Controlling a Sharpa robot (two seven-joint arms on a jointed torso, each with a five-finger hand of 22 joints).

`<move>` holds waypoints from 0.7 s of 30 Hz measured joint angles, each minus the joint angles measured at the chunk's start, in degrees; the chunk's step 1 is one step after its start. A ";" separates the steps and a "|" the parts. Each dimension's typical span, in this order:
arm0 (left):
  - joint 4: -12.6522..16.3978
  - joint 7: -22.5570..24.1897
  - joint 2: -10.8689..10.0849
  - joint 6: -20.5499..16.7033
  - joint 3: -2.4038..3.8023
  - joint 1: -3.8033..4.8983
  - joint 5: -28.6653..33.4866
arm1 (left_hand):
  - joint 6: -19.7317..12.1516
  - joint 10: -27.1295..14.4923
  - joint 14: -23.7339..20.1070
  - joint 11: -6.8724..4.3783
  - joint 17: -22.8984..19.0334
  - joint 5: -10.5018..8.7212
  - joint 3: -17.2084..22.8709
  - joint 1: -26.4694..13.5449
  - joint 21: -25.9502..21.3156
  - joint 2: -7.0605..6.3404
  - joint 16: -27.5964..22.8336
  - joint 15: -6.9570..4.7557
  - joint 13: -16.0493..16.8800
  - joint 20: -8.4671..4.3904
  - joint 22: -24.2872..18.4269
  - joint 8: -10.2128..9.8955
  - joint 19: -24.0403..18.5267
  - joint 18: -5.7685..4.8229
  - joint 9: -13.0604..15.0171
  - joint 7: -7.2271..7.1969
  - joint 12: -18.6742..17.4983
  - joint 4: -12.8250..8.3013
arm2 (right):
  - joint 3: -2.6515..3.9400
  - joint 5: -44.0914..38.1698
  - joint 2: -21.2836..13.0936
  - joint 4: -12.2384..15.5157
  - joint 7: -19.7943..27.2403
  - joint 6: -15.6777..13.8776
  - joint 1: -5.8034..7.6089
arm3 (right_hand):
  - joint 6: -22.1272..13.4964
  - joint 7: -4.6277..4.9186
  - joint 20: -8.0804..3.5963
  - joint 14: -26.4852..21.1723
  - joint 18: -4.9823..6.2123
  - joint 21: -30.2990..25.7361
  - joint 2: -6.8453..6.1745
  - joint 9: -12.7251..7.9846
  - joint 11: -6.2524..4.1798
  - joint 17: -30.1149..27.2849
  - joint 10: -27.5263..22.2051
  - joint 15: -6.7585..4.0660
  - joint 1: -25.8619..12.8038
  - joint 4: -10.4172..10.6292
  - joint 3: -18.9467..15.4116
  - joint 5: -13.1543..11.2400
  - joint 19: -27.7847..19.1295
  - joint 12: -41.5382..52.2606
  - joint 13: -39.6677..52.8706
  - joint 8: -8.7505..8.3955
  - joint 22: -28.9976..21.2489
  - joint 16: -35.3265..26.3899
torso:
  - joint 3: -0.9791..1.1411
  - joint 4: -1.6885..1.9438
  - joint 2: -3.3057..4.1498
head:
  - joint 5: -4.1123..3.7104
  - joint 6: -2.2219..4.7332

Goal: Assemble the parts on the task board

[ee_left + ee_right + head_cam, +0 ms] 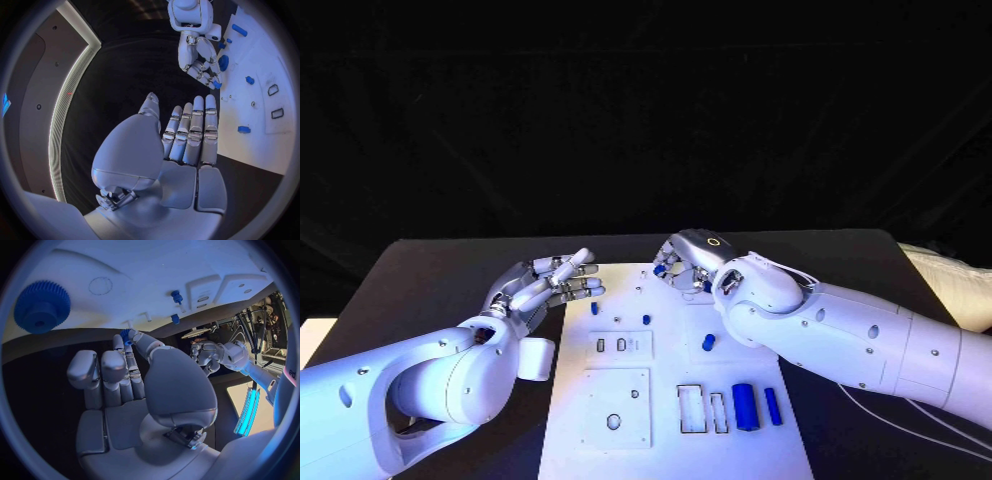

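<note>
Head view: right robot hand (689,265) over task board (668,420) far edge.

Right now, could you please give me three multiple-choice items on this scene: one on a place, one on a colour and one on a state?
1. Where is the left hand?
A. By the board's left side
B. Over the board's right corner nearest the robot
C. Flat on the middle of the board

2. What colour is the gear on the board?
A. Red
B. Blue
C. Yellow

3. What is the right hand doing?
A. Lying open and flat
B. Gripping the gear
C. Pinching a small part

Answers:
1 A: the left hand is at the left side of the board, fingers spread.
2 B: the gear shows blue.
3 C: the right hand pinches the small part at its fingertips.
</note>
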 measured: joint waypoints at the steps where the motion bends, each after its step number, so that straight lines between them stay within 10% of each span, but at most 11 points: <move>1: 0.06 0.00 -0.03 0.02 0.00 0.00 0.04 | 0.00 0.00 0.00 0.00 0.00 0.00 0.00 0.00 0.00 0.00 0.00 0.00 0.00 0.00 0.00 0.00 0.00 0.00 0.00 0.00 0.00 0.00 | 0.00 0.00 0.36 -0.30 -0.09 0.03 0.00 | 0.00 0.00 0.00 0.00 0.00 0.00 -0.15 0.00 0.00 0.00 0.00 0.00 -0.15 0.00 0.00 0.00 0.00 0.00 0.00 -0.02 0.00 0.00 | 0.00 0.01 0.02 | 0.02 0.00; 21: 0.38 0.02 -0.07 0.34 0.02 0.01 0.35 | -0.01 0.00 -0.18 0.00 -0.06 0.00 -0.01 0.00 -0.21 0.00 -0.01 0.18 0.01 0.00 -0.05 0.00 -0.40 -0.01 0.00 0.00 0.00 -0.01 | -0.03 -0.06 3.99 -2.92 -2.04 0.72 0.42 | -0.10 0.08 0.00 0.00 0.04 0.24 -0.52 0.09 0.01 0.05 -0.01 0.00 -0.52 0.33 0.32 -0.73 0.00 -0.10 -0.01 -0.25 0.06 -0.01 | -0.16 0.34 0.47 | 0.22 -0.04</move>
